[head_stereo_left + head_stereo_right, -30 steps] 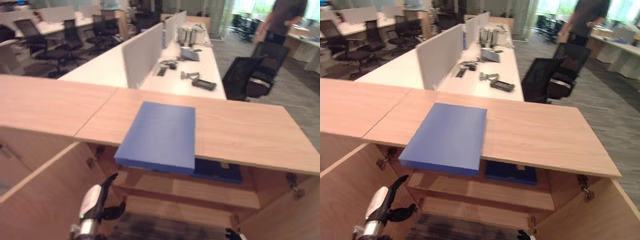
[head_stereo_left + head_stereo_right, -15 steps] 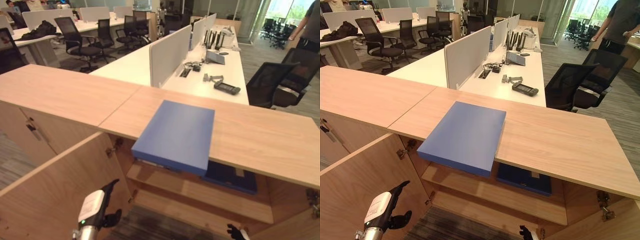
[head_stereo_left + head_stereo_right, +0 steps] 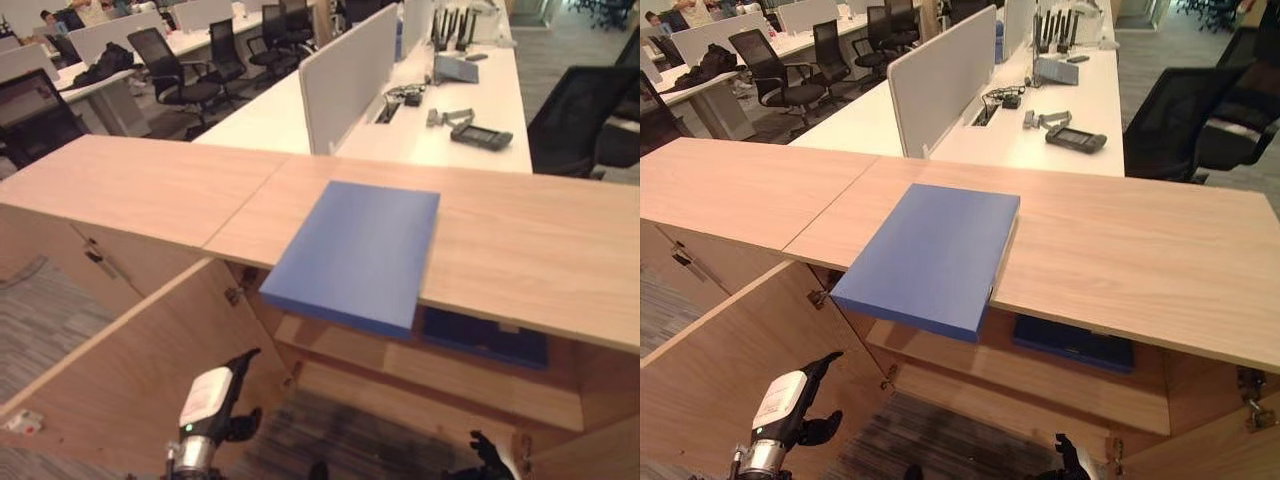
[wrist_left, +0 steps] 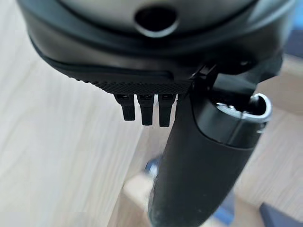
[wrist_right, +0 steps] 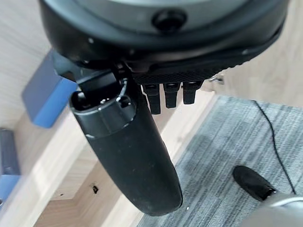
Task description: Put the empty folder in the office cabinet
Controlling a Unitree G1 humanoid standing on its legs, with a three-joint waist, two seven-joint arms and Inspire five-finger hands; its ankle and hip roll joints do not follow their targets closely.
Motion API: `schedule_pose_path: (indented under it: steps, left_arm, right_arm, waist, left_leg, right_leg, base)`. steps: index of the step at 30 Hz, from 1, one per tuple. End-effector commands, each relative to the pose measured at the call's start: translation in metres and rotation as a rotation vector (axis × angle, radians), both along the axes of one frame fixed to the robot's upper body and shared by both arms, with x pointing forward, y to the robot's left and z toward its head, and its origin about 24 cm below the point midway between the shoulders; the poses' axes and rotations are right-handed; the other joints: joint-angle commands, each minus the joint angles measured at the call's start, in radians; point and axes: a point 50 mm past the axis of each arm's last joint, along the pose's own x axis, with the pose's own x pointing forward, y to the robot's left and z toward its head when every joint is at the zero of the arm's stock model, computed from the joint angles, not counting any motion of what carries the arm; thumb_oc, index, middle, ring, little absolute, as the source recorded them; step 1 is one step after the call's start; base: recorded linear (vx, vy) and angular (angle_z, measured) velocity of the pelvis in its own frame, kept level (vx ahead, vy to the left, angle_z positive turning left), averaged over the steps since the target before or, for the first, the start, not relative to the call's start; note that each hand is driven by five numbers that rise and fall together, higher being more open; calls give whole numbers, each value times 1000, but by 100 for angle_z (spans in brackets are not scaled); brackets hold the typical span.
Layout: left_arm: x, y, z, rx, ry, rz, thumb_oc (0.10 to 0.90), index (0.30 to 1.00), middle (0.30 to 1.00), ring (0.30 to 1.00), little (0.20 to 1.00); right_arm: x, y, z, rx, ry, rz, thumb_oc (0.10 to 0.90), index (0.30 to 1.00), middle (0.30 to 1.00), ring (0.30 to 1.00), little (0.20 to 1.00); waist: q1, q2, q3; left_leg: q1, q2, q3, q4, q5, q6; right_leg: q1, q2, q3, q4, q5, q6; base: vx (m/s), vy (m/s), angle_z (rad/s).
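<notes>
On the cabinet top [image 3: 1160, 250], the blue folder [image 3: 930, 255] stays untouched.

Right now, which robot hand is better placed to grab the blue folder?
Probably the left robot hand: it hangs open below the blue folder's overhanging edge, beside the open cabinet door. The right robot hand sits lower, further from the folder.

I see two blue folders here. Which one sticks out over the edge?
The lighter blue folder on the cabinet top overhangs its front edge. The darker folder lies inside on the shelf below.
</notes>
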Motion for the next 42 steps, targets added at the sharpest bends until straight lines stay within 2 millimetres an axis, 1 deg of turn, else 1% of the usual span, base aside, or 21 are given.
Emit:
schedule_pose_path:
  steps: [1,2,3,6,7,9,10,11,14,24,29,36,42]
  left_arm:
    - [33,10,61,74,-393,-6,800,900,900,900,900]
    - [31,11,66,81,-418,-2,800,900,900,900,900]
    - [30,12,76,89,-471,6,800,900,900,900,900]
    - [29,13,95,104,-546,-6,800,900,900,900,900]
    - [30,12,105,103,-597,-8,800,900,900,900,900]
    - [31,10,121,94,-687,-9,800,900,900,900,900]
    - [31,9,128,100,-722,-14,800,900,900,900,900]
    - [31,9,128,100,-722,-14,800,900,900,900,900]
    - [35,8,145,126,-797,-35,800,900,900,900,900]
    - [33,4,156,145,-825,-83,800,900,900,900,900]
    - [33,2,155,139,-802,-107,800,900,900,900,900]
    - [33,4,153,144,-767,-120,800,900,900,900,900]
    - [36,2,152,143,-748,-152,800,900,900,900,900]
  right_arm:
    - [34,-1,13,-37,-140,28,800,900,900,900,900]
    - [31,-1,11,-36,-129,25,800,900,900,900,900]
    - [26,-1,9,-35,-111,22,800,900,900,900,900]
    - [21,-2,7,-38,-82,18,800,900,900,900,900]
    - [16,-2,3,-42,-52,11,800,900,900,900,900]
    - [14,-1,1,-45,-31,5,800,900,900,900,900]
    - [17,1,1,-38,-38,4,800,900,900,900,900]
    - [17,1,1,-38,-38,5,800,900,900,900,900]
    - [17,9,-1,-14,-33,24,800,900,900,900,900]
    - [9,14,-6,0,9,30,800,900,900,900,900]
    - [5,12,-7,-6,25,19,800,900,900,900,900]
    - [10,11,-5,-7,2,16,800,900,900,900,900]
    - [12,11,-3,2,-12,9,800,900,900,900,900]
  waist:
    - [-8,-45,4]
    - [-8,-46,3]
    - [-9,-47,0]
    - [-10,-49,-2]
    - [-10,-50,-7]
    - [-8,-54,-14]
    - [-7,-58,-15]
    - [-6,-58,-15]
    - [-6,-71,-25]
    - [-10,-77,-30]
    - [-12,-76,-29]
    - [-17,-70,-25]
    - [-24,-67,-22]
  left_leg:
    - [-29,49,20,-3,60,-87]
    - [-23,53,25,-3,58,-87]
    - [-15,57,31,-3,57,-86]
    - [-4,62,35,-3,52,-85]
    - [2,64,38,-3,48,-85]
    - [10,67,41,-3,42,-83]
    - [14,68,43,-3,39,-81]
    - [15,68,43,-3,39,-81]
    - [25,69,49,-3,26,-77]
    - [33,67,59,-3,16,-71]
    - [38,67,61,-3,13,-69]
    - [45,67,65,-3,10,-67]
    - [50,71,70,-3,10,-67]
  right_leg:
    - [32,-32,49,19,-85,56]
    - [35,-32,53,19,-85,55]
    - [39,-31,57,20,-86,54]
    - [44,-27,62,22,-89,52]
    - [47,-25,64,24,-92,53]
    - [51,-24,67,29,-94,53]
    - [52,-24,69,30,-93,54]
    - [52,-24,70,30,-93,54]
    - [54,-26,78,31,-89,58]
    - [49,-31,92,33,-82,62]
    - [49,-30,97,35,-83,62]
    - [49,-28,104,37,-85,63]
    - [50,-27,108,42,-89,64]
  base:
    - [14,-16,-19]
    - [19,-35,-20]
    - [8,-37,-19]
    - [13,-31,-19]
    - [35,-26,-10]
    - [36,-18,-3]
    - [0,0,0]
    - [0,0,0]
    - [16,3,-2]
    - [3,1,0]
    - [9,1,-3]
    - [11,4,-7]
    - [0,0,0]
